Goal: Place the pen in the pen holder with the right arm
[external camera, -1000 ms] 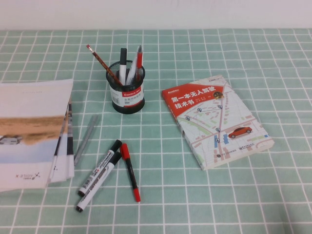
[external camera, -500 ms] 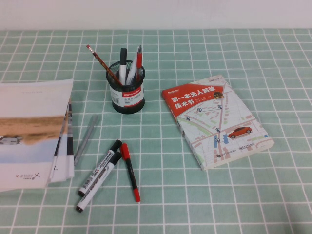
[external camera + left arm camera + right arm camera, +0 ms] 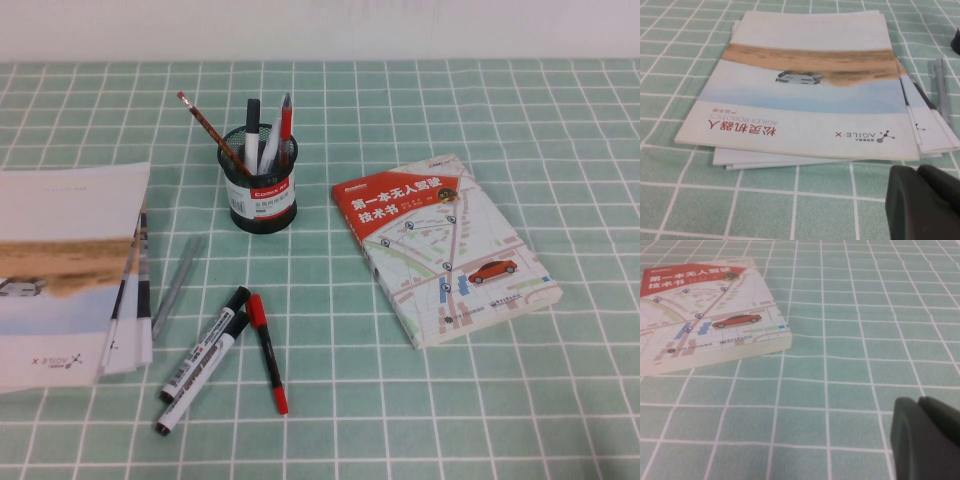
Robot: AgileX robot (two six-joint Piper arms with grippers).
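The slim red pen (image 3: 285,122) stands in the black mesh pen holder (image 3: 260,195), grey tip up, beside a pencil and two other pens. Neither arm shows in the high view. My right gripper (image 3: 920,406) shows only in the right wrist view. Its fingers are together with nothing between them, low over the bare tablecloth near the corner of the book (image 3: 700,315). My left gripper (image 3: 918,172) shows only in the left wrist view. It is shut and empty, just in front of the stack of booklets (image 3: 805,85).
A black-barrelled pen with red cap (image 3: 268,352) and two black-and-white markers (image 3: 205,345) lie in front of the holder. A grey pen (image 3: 177,285) lies next to the booklets (image 3: 65,270). The book (image 3: 445,245) lies at the right.
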